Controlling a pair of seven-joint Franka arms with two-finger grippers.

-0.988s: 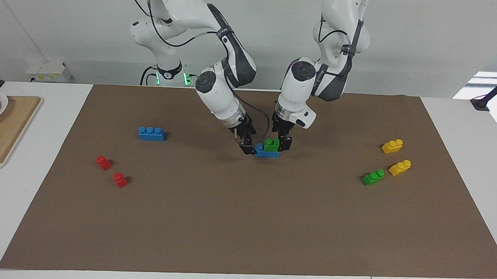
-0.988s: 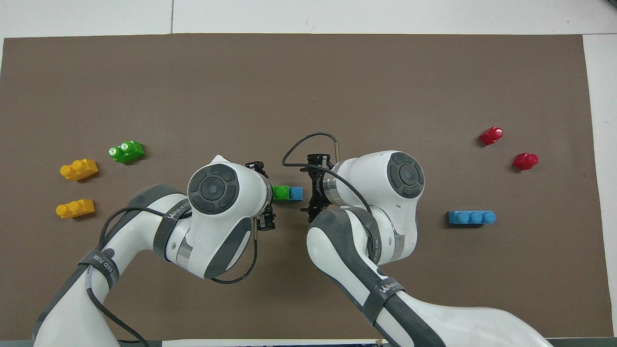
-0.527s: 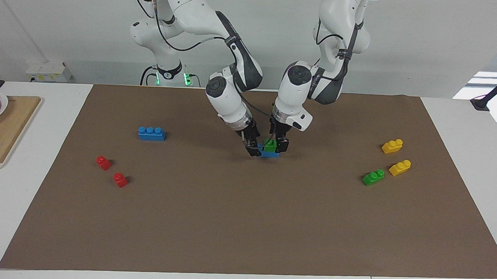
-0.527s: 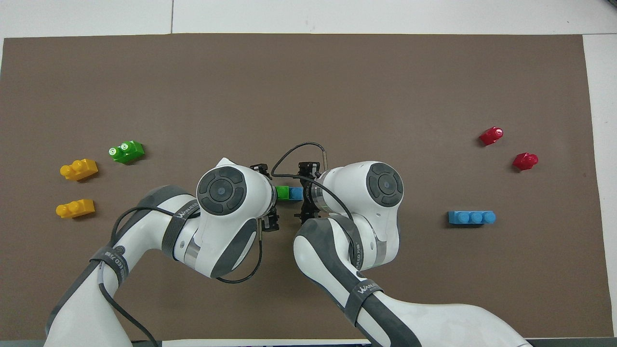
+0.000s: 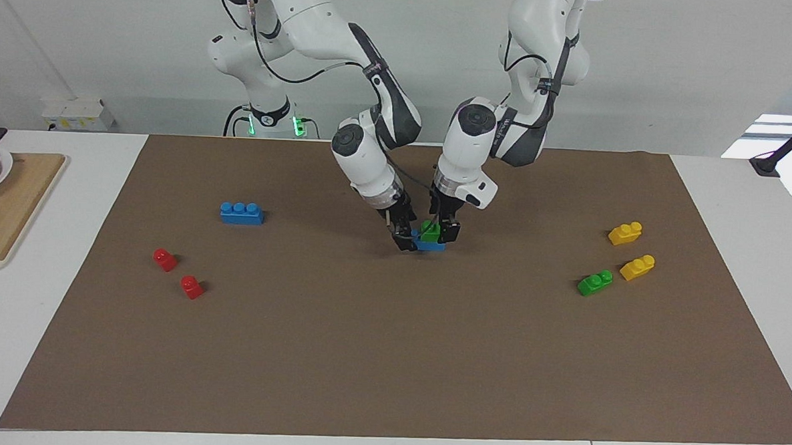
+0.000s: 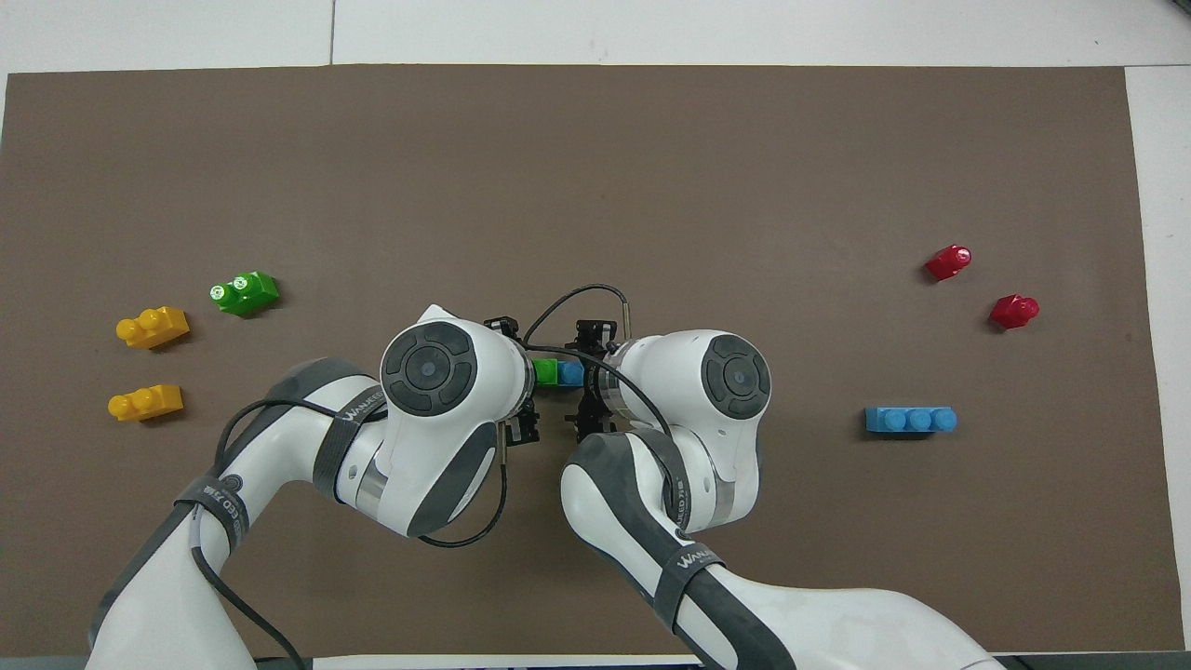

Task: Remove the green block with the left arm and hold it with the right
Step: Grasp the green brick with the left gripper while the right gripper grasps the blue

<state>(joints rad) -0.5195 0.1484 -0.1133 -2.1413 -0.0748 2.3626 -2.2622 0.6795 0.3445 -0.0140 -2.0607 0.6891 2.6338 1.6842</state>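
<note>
change: both hands closer in than a second ago | green block on blue brick, mid-bench | left hand flanks block, right hand at brick, grips untellable | pull imminent

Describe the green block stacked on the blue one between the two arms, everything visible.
The green block is a small bright green brick that looks like glossy plastic, sitting upright on a blue block at mid-mat, toward that block's left-arm end. The left tool is down around it, the right tool at the blue block's other end. Its studs are mostly hidden.
</note>
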